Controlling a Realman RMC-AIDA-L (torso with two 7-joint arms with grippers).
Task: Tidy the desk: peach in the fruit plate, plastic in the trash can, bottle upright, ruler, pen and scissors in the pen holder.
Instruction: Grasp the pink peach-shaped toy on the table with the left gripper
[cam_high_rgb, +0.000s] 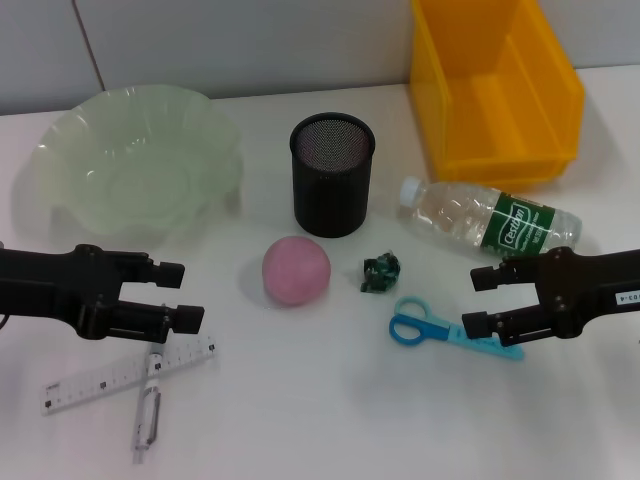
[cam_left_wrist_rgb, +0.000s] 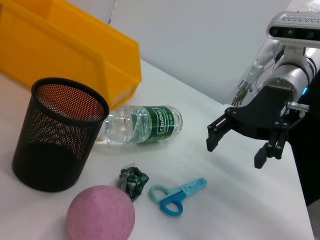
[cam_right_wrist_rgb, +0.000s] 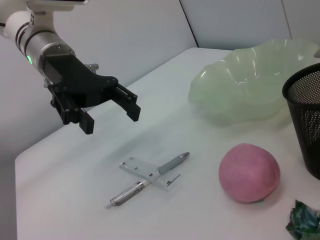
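A yellow bin (cam_high_rgb: 495, 90) stood at the back right, a pale green fruit plate (cam_high_rgb: 140, 165) back left, a black mesh pen holder (cam_high_rgb: 332, 172) between. The bottle (cam_high_rgb: 490, 222) lay sideways; peach (cam_high_rgb: 296, 270), scissors (cam_high_rgb: 440, 328), crumpled plastic (cam_high_rgb: 381, 272), ruler (cam_high_rgb: 120, 375) and pen (cam_high_rgb: 150, 405) lay loose. Both the left gripper (cam_high_rgb: 178, 295) and the right gripper (cam_high_rgb: 482, 300) hovered, jaws spread, holding nothing. The round peach might roll if nudged off-centre.
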